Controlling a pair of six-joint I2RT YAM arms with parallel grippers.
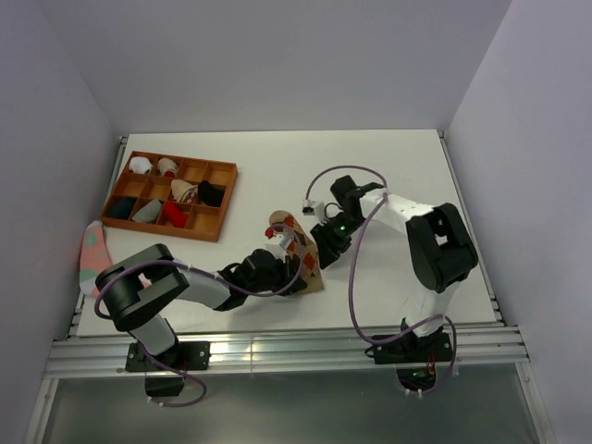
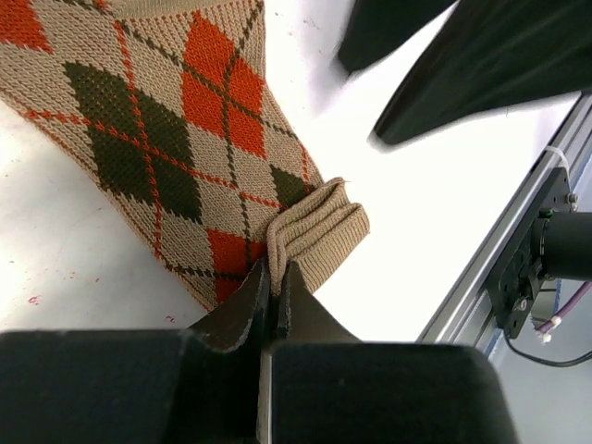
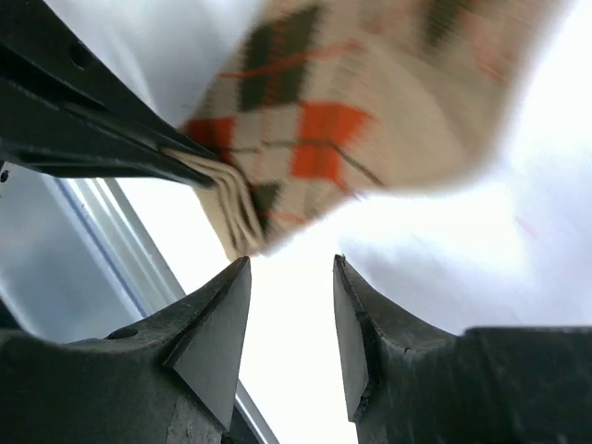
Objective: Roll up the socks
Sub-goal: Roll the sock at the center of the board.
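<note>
I see the argyle sock (image 1: 302, 250) lying at the centre of the top view, low on the table (image 1: 388, 166). My left gripper (image 2: 275, 282) is clamped on its folded cuff; my right gripper (image 3: 291, 319) stands open just beside it.

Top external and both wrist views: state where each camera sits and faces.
Top external: above, behind the bases, looking down on the table; both arms show.
Left wrist: on its arm, facing along the shut left hand pinching the argyle sock's cuff.
Right wrist: faces past the open right hand toward that cuff.
Shared: both wrists see the cuff.
</note>
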